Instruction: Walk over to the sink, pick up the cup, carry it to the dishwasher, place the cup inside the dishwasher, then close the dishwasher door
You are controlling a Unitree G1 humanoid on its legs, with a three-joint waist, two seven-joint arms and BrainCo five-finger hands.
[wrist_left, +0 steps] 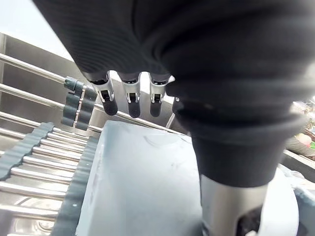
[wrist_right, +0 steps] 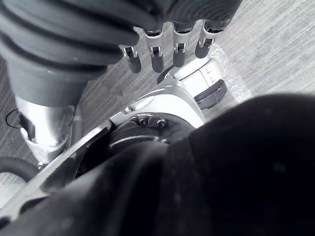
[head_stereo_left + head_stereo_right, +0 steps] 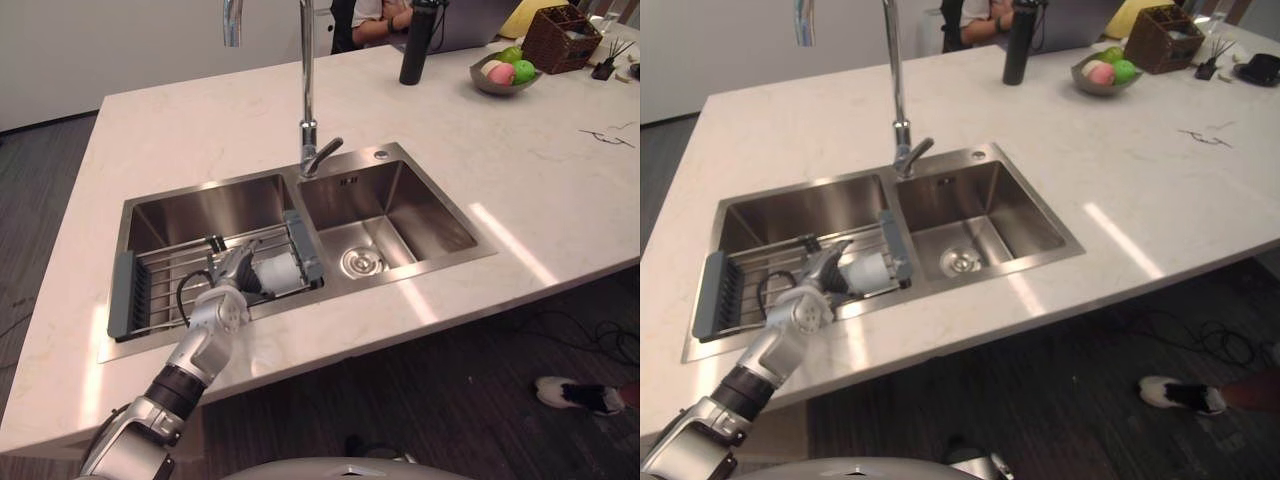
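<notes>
Lying sideways on the rack [image 3: 160, 272] in the sink [image 3: 400, 200], the cup [image 3: 280, 269] sits beneath the left robot hand [image 3: 236, 272]. Its wrist view adds straight, uncurled fingers [image 1: 134, 101]. The right robot hand [image 2: 156, 56] hangs relaxed above the floor [image 2: 275, 39].

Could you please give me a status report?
Left robot hand open, at the pale cylindrical cup lying on the steel wire sink rack. Right robot hand open, idle. Nothing blocking.

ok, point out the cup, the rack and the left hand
cup [image 3: 281, 270]: left eye view, its pale side wall
rack [image 3: 128, 292]: left eye view, its grey end piece
left hand [image 3: 237, 261]: left eye view, a silver finger
</notes>
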